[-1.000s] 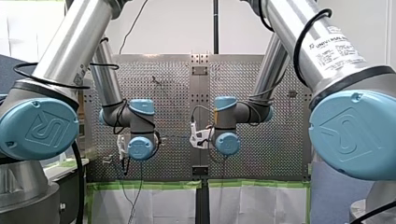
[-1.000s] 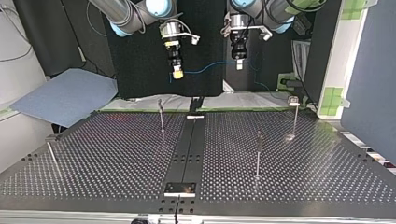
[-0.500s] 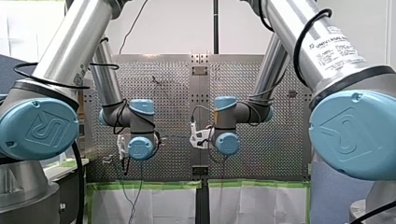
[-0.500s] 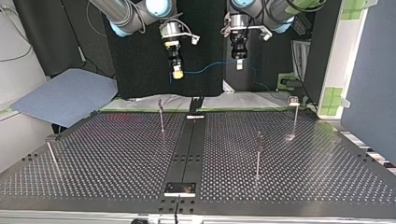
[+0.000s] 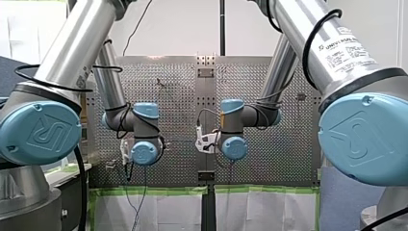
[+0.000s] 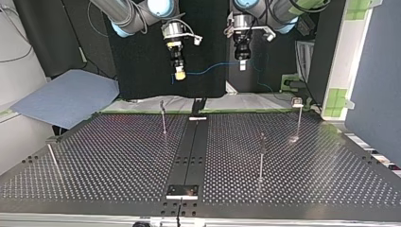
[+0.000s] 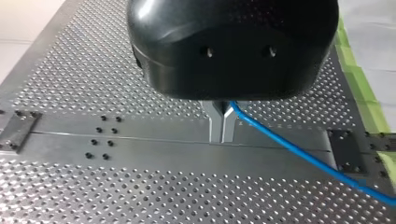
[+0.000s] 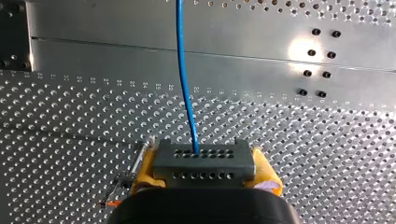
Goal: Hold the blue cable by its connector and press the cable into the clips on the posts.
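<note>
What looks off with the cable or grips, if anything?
Nothing stands out. My right gripper clamps the connector squarely between its yellow pads. The blue cable runs unkinked to my left gripper, shut on it, and touches none of the posts.

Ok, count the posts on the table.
4, in the top view: left-edge post, centre-left post, centre-right post, far-right post. None seems hidden.

I count four posts [image 6: 261, 158] standing on the table [image 6: 118, 161]. I see one blue cable [image 8: 183, 79] and one connector [image 8: 204, 163].
</note>
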{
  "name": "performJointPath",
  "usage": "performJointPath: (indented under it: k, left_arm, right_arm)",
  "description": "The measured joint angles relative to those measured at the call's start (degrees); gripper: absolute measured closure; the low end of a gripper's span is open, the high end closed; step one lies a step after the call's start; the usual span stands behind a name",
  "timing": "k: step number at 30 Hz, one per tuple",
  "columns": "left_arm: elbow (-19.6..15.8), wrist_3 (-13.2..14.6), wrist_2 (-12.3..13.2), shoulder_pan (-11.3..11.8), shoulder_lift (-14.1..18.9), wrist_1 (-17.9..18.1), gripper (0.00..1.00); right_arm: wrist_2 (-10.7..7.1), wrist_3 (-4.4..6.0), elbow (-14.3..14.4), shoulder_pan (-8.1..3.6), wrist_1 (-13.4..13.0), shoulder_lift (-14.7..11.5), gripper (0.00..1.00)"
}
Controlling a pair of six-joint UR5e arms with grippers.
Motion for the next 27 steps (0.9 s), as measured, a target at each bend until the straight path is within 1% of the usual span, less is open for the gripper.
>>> performJointPath:
  k: [6, 12, 23, 27]
  left_arm:
    - [0.0, 0.4, 0.2, 1.8, -2.7, -0.4, 0.98]
    - [0.0, 0.5, 0.2, 2.1, -5.5, -0.4, 0.98]
    - [0.0, 0.5, 0.2, 2.1, -6.1, -0.4, 0.98]
    - [0.0, 0.5, 0.2, 2.1, -6.1, -0.4, 0.98]
  right_arm:
    - [0.0, 0.0, 0.0, 0.0, 0.0, 0.0, 1.0]
    - [0.0, 0.0, 0.0, 0.0, 0.0, 0.0, 1.0]
    - [0.01, -0.01, 0.0, -0.01, 0.0, 0.0, 1.0]
    - [0.66, -0.3, 0.0, -0.41, 0.7, -0.2, 1.0]
